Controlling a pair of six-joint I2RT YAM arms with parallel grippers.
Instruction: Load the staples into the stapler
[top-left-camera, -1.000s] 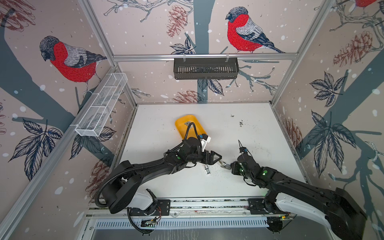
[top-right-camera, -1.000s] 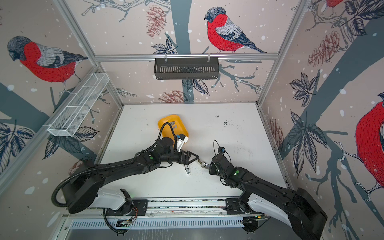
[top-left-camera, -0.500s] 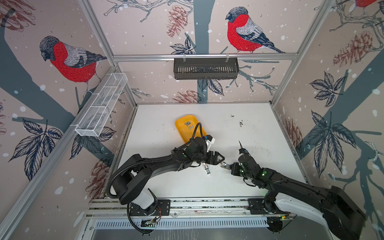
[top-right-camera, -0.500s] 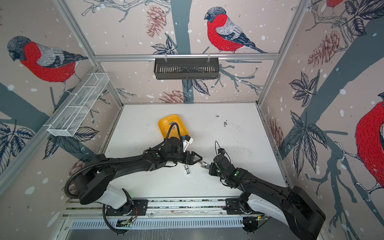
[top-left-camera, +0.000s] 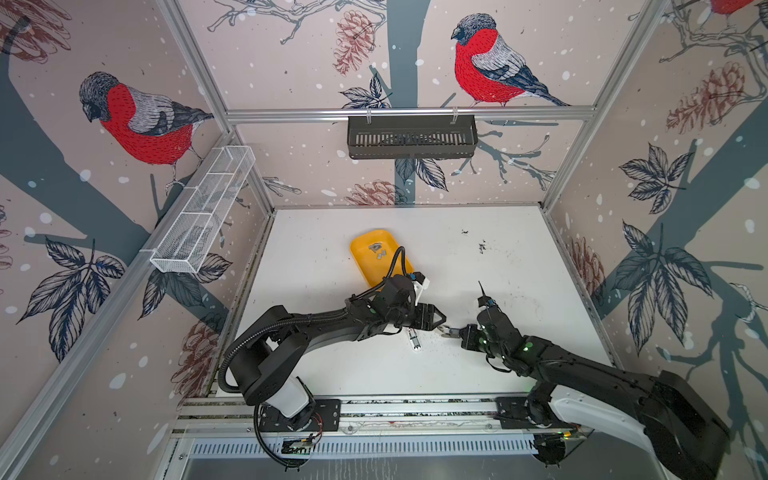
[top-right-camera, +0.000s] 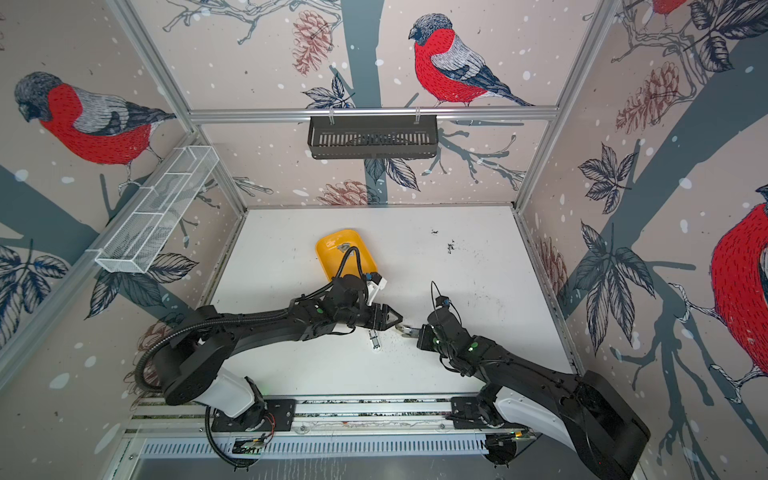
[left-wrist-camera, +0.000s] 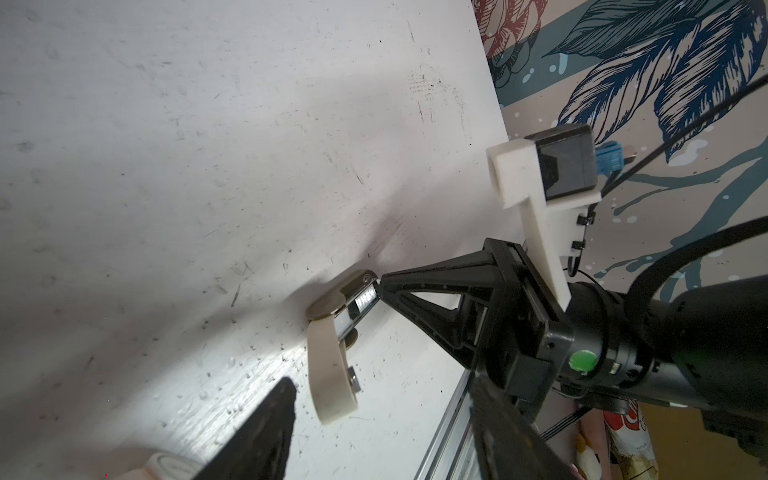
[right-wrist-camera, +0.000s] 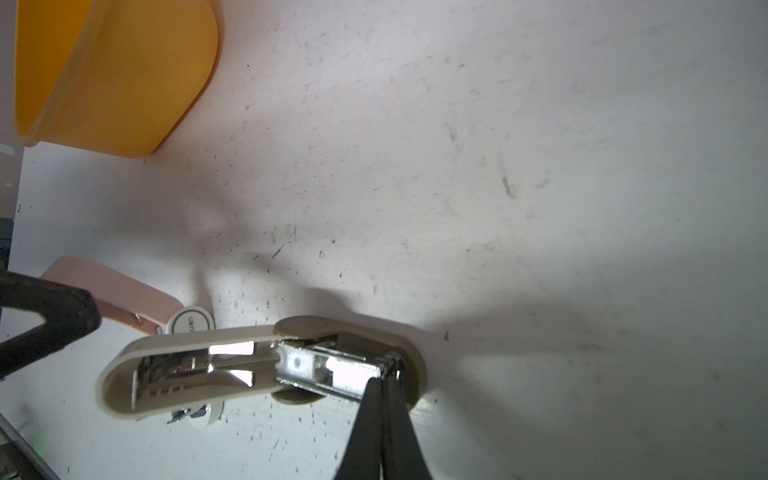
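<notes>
Moving downward since the earlier frame, the left gripper (top-left-camera: 440, 321) is still partly covering the yellow plastic tray (top-left-camera: 365, 270). Its fingers are narrowing but standing apart, gripping nothing. The right gripper (right-wrist-camera: 386, 374) is finishing its closing: fingers are pressing together at the front end of the silvery metal rail (right-wrist-camera: 328, 374) of the opened beige plastic mini stapler (right-wrist-camera: 232, 336), lying at tabletop centre-front. Cannot tell if they are nipping a strip.

Loading seems only beginning: short silvery-grey staple strips (top-left-camera: 378, 250) are lying in the tray, and the lid is waiting to be shut. A pink plastic stapler (right-wrist-camera: 124, 297) is lying just beside.

The white scuffed tabletop (top-left-camera: 324, 257) is showing dark specks. Bullfinch-print walls are carrying a black slotted basket (top-left-camera: 411, 137) and a white wire-mesh basket (top-left-camera: 203, 212).
</notes>
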